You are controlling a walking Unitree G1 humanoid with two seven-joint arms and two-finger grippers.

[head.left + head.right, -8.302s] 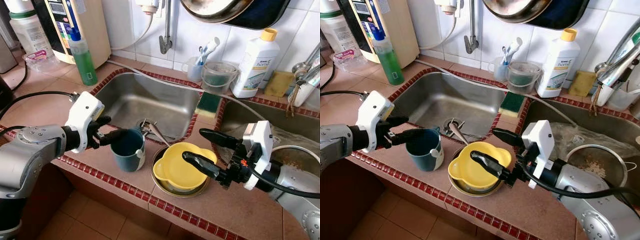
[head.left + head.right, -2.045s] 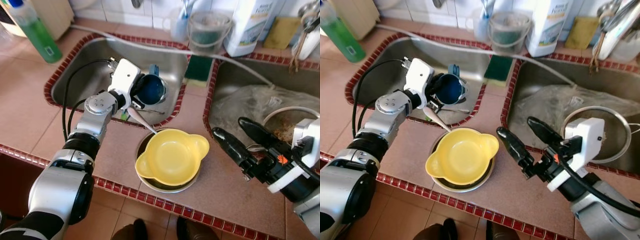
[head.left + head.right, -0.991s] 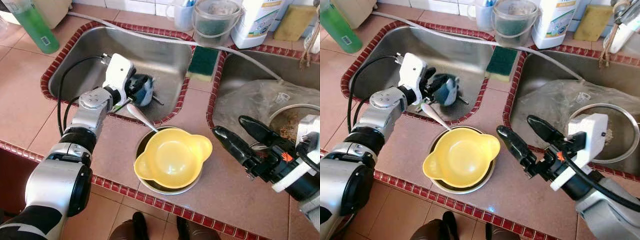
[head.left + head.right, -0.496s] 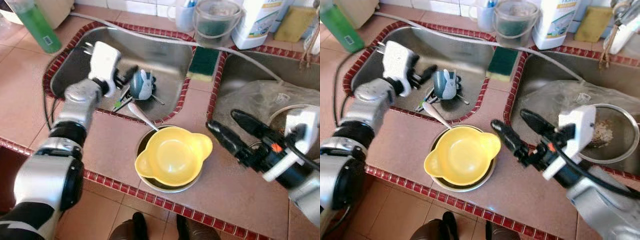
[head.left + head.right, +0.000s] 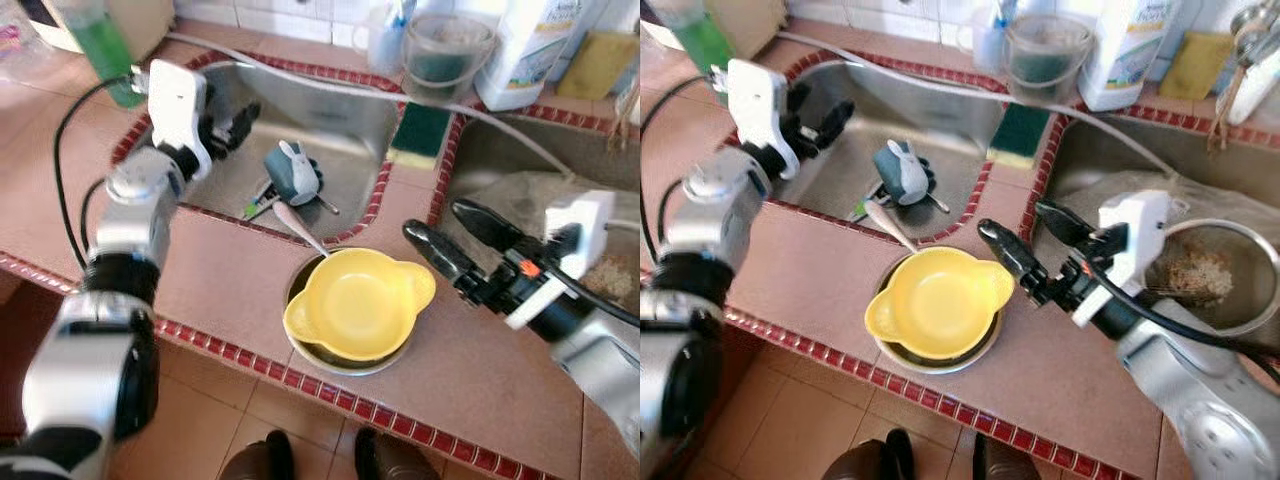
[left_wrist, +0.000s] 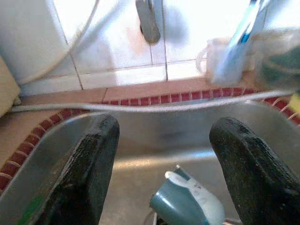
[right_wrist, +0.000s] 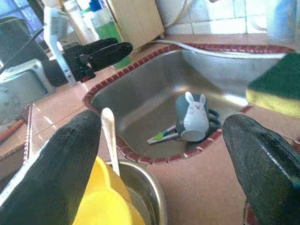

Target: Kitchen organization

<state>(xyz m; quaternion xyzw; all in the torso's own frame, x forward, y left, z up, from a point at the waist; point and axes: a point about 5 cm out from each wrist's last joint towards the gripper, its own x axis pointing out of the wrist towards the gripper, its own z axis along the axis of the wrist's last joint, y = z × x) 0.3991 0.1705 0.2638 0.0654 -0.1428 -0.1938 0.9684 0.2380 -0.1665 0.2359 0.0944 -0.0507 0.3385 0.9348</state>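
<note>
A teal mug (image 5: 293,172) with a white rabbit picture lies on its side in the left sink (image 5: 340,110), on top of some cutlery (image 5: 258,201). My left gripper (image 5: 235,122) hangs open and empty over the sink's left part, apart from the mug (image 6: 185,201). A yellow two-handled bowl (image 5: 358,303) sits inside a metal bowl (image 5: 340,360) on the counter, and a spoon handle (image 5: 298,228) sticks out towards the sink. My right gripper (image 5: 435,220) is open and empty just right of the yellow bowl, above the counter.
A green sponge (image 5: 420,130) lies on the ridge between the two sinks. Behind stand a green soap bottle (image 5: 100,45), a clear tub (image 5: 440,50) and a white detergent bottle (image 5: 535,50). The right sink holds a round strainer (image 5: 1205,265). A person's shoes (image 5: 320,460) show below the counter edge.
My left gripper has let go of the mug, opened and drawn back to the sink's left. The mug now lies on its side. My right gripper has shifted back from over the bowl.
</note>
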